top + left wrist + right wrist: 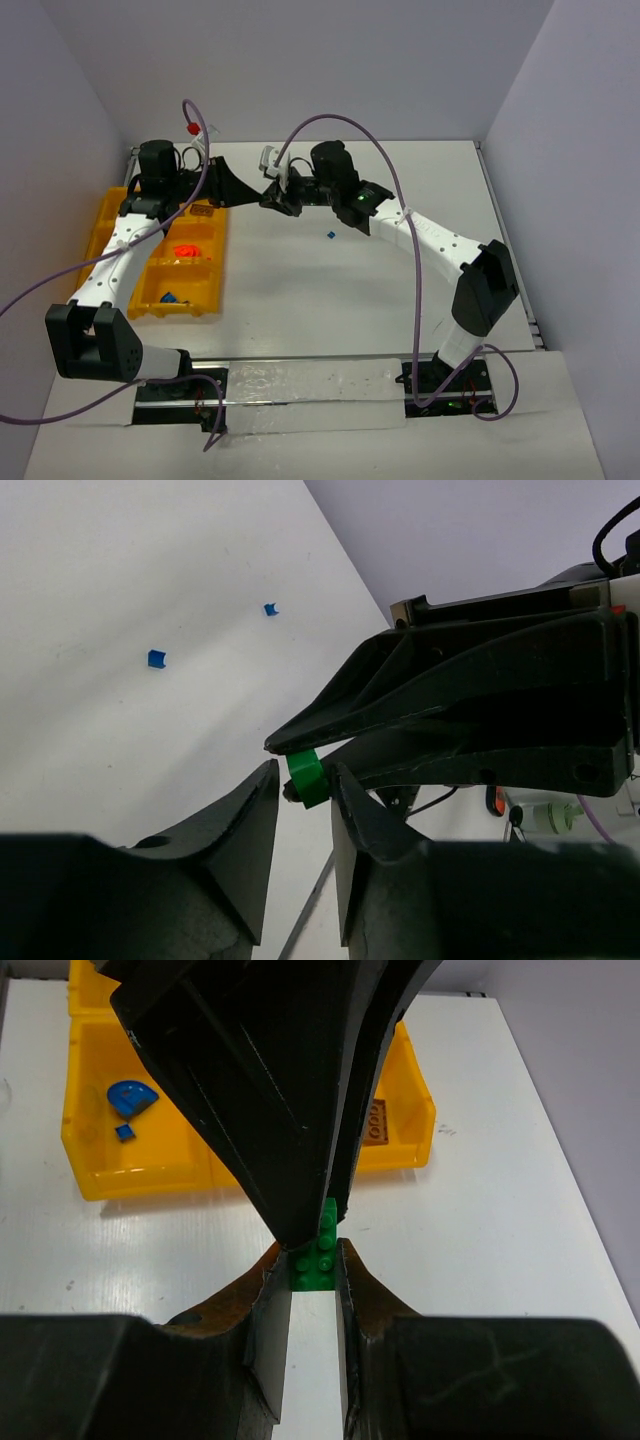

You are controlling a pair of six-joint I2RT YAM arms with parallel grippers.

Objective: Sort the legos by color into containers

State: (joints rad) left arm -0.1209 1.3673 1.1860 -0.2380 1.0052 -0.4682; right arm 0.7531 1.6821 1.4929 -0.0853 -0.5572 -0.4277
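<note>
A small green lego (318, 1260) hangs in the air between both grippers near the back middle of the table. My right gripper (311, 1260) is shut on its lower part. My left gripper (307, 770) straddles the same green lego (306, 778): one fingertip touches it, and a thin gap shows at the other. In the top view the left gripper (258, 195) and right gripper (278, 200) meet tip to tip. The containers are bins of a yellow tray (222, 250) at the left, holding orange-red legos (186, 250) and blue legos (168, 297).
A loose blue lego (329, 235) lies on the white table right of the grippers. The left wrist view shows two such blue bits (155, 659) (270, 609). A brown piece (378, 1120) sits in a back bin. White walls enclose the table.
</note>
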